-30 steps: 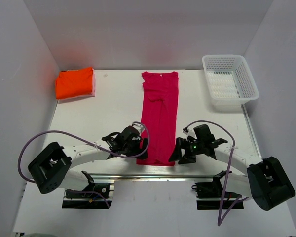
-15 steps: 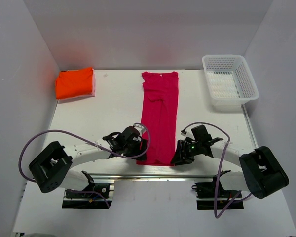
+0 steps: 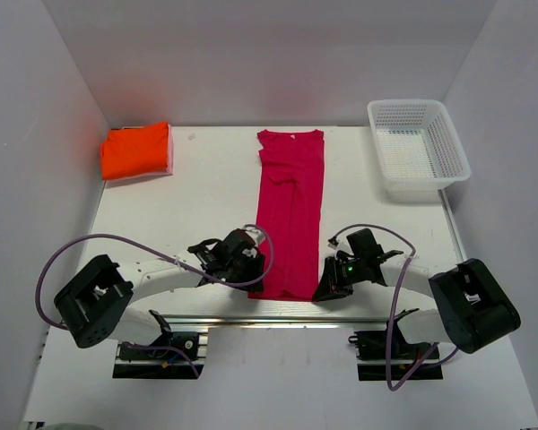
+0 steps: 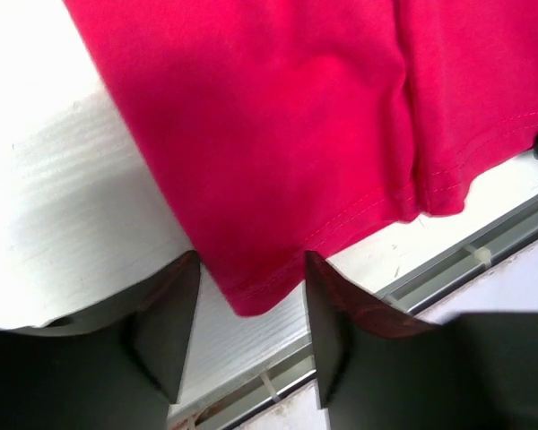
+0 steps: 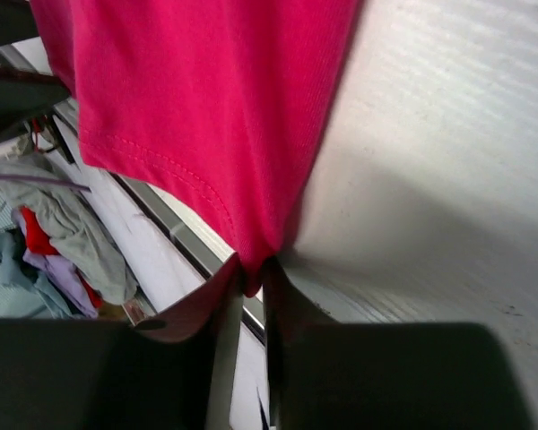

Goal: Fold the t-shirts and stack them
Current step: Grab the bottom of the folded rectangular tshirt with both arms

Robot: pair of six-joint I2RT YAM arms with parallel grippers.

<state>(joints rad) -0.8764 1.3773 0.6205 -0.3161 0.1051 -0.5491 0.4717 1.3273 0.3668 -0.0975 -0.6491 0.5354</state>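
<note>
At hem of magenta shirt (image 3: 291, 215), left claw (image 4: 251, 266) wide astride one corner, right claw (image 5: 254, 271) pinching other.

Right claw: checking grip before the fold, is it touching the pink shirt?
Touching. Right wrist view: the right claw pinches a hem corner of the pink shirt.

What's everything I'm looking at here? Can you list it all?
pink t-shirt: one, magenta, long strip down the table's middle
orange t-shirt: one, orange, folded, far left corner
basket: one, white mesh, far right corner
table: one, white, bearing shirts and basket
loose clothes: heap, grey, red, teal, below near table edge
cables: two, purple, looping from the arms
left hand: one, black, open around pink t-shirt's near left corner
right hand: one, black, shut on its near right corner
</note>
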